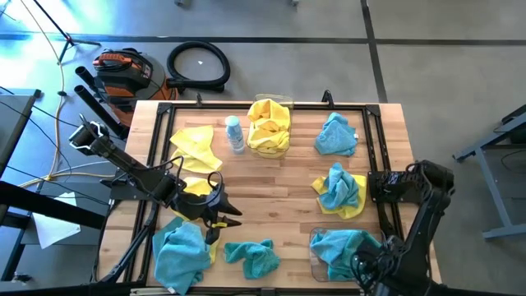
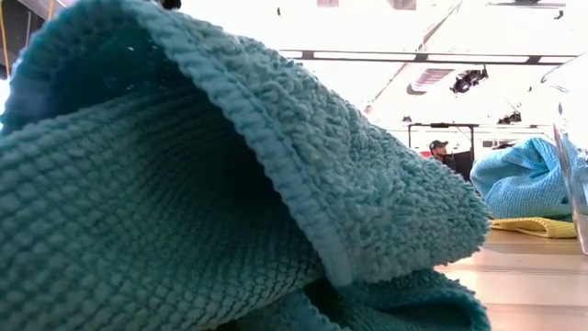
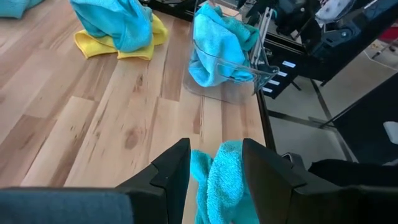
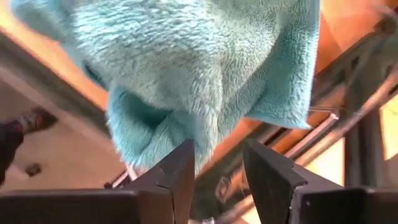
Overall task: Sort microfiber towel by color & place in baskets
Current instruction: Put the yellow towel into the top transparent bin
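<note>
My right gripper [image 4: 217, 163] hangs open, pointing down over the clear basket [image 1: 316, 243] at the near right. A teal towel [image 4: 193, 74] fills this basket just beyond the fingertips. My left gripper [image 3: 216, 163] stands open above the table's near left part [image 1: 220, 214]. It aims at a crumpled teal towel [image 3: 217, 183] that lies on the wood at the near centre [image 1: 251, 256]. The far basket [image 1: 272, 102] holds yellow towels [image 1: 269, 127]. Other towels lie loose: yellow [image 1: 196, 148], teal [image 1: 335, 136], teal on yellow [image 1: 339, 191], and teal [image 1: 181, 251].
A small white-and-blue bottle [image 1: 235, 133] stands next to the far basket. A black frame [image 1: 161, 123] runs along the table's edges. In the low view a teal towel [image 2: 184, 184] blocks most of the sight. A person [image 2: 439, 147] is far behind in the room.
</note>
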{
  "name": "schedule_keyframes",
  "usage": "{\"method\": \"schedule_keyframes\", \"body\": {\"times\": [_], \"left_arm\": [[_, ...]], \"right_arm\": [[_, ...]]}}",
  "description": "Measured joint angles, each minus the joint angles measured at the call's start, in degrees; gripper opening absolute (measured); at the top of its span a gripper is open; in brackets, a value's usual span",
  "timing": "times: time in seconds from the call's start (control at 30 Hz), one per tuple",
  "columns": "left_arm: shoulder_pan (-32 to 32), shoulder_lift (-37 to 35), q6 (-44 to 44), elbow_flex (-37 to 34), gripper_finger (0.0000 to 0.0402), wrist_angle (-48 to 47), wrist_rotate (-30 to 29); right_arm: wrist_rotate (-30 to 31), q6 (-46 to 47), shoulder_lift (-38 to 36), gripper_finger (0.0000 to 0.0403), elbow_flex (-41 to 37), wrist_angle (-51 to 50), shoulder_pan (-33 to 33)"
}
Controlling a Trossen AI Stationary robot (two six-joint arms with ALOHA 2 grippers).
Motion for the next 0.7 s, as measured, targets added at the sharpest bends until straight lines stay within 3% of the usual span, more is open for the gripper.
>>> {"method": "schedule_keyframes", "body": {"times": [0.17,0.3,0.4,0.47,0.7], "left_arm": [[0.0,0.0,0.1,0.0,0.0133,-0.4,-0.2],[0.0,0.0,0.1,0.0,0.0133,-1.4,-1.8],[0.0,0.0,0.1,0.0,0.0133,-1.6,-2.5],[0.0,0.0,0.1,0.0,0.0133,-1.6,-3.0],[0.2,0.0,1.2,0.0,0.0133,-1.7,-3.7]], "right_arm": [[1.0,-2.5,0.0,0.0134,4.7,-6.2,0.0],[12.6,-0.1,0.0,0.0133,5.2,-6.1,-0.2],[24.2,-6.6,0.0,0.0133,5.2,-2.0,-1.2],[28.4,-11.2,-0.2,0.0133,5.2,0.6,-2.6],[32.4,-29.7,-0.8,0.0133,5.2,4.3,-11.3]]}}
